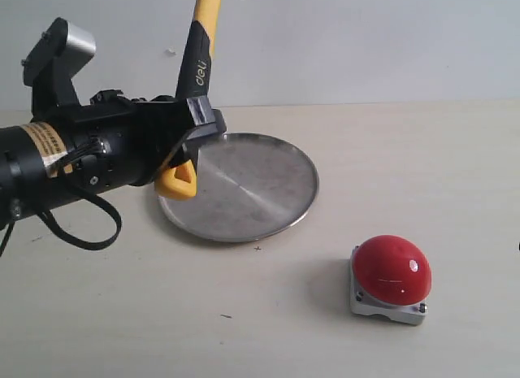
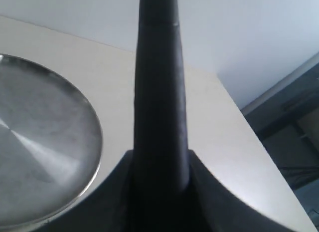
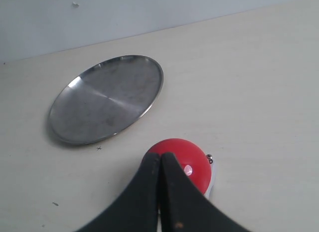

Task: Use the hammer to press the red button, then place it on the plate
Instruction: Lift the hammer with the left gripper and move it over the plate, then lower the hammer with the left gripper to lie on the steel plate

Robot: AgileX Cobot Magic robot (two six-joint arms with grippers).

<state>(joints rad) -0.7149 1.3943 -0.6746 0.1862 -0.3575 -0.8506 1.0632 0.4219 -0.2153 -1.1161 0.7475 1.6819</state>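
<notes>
L claw (image 1: 193, 126) clenched on the hammer (image 1: 201, 61), gripping black part of handle just above the yellow end. Hammer near upright w/ slight tilt, head at top edge of ext view, mostly cut off. Yellow end overlaps left rim of the plate (image 1: 252, 191) in ext view, but is held well above it, not touching. R claw (image 3: 160, 159) clenched tight, fingers pressed together, empty, high above the desk and back from the red button (image 3: 184, 151), pointing towards it. Red button on the desk (image 1: 122, 313), right of plate and nearer cam in ext view, well apart from hammer. Plate flat on desk.
</notes>
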